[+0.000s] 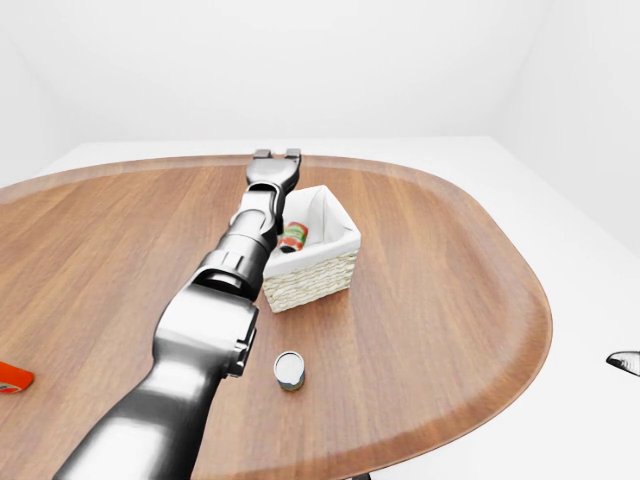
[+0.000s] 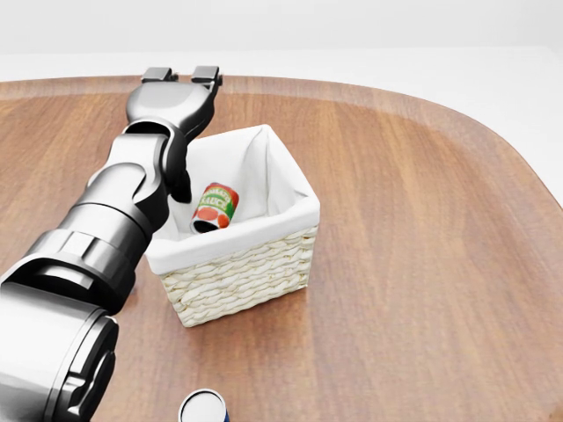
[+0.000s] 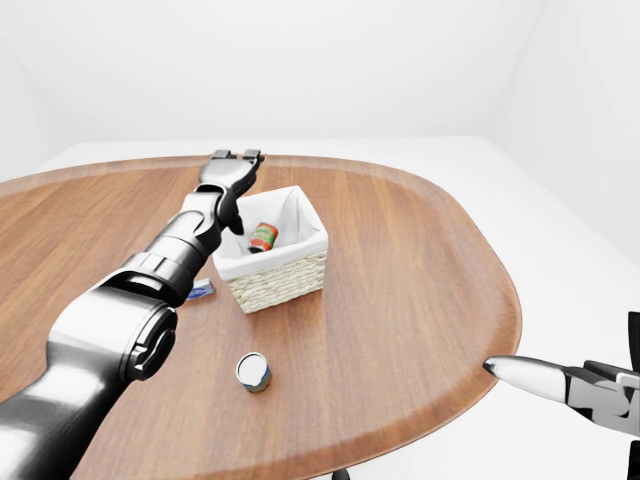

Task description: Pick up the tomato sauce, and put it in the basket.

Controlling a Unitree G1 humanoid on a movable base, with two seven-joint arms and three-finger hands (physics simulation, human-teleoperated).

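Observation:
The tomato sauce can (image 2: 214, 207), red and green, lies on its side inside the white-lined wicker basket (image 2: 251, 280) near the middle of the wooden table. My left arm reaches over the basket's left side. My left hand (image 2: 182, 76) is open and empty, its fingers (image 2: 206, 74) straight and past the basket's upper rim in the head view. My right hand (image 3: 560, 385) shows at the lower right of the right-eye view, and its fingertip at the right edge of the left-eye view, off the table's edge, one finger stretched out, holding nothing.
A small can with a silver lid (image 1: 290, 370) stands upright on the table (image 1: 430, 300) below the basket. A red object (image 1: 12, 377) lies at the left edge of the left-eye view. A small blue item (image 3: 201, 289) lies left of the basket.

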